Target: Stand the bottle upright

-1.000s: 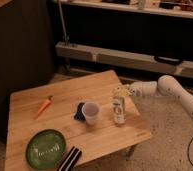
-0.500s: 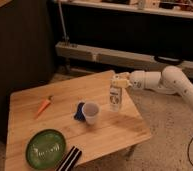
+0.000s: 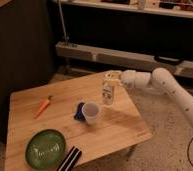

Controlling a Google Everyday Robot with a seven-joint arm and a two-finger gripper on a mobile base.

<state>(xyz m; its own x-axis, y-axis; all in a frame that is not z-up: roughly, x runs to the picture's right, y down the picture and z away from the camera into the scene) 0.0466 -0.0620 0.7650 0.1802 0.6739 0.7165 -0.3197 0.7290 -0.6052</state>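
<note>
Toppling is looming: the gripper [image 3: 112, 76] is clamping the upright bottle [image 3: 108, 94] at its top, so any sideways drag at release risks tipping it.

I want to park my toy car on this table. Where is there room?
The front right corner, past the white cup, is bare wood. So is the back left, between the carrot and the edge of the table. The middle is crowded: cup, bottle, and the gripper at the bottle's top. The green plate fills the front left.
</note>
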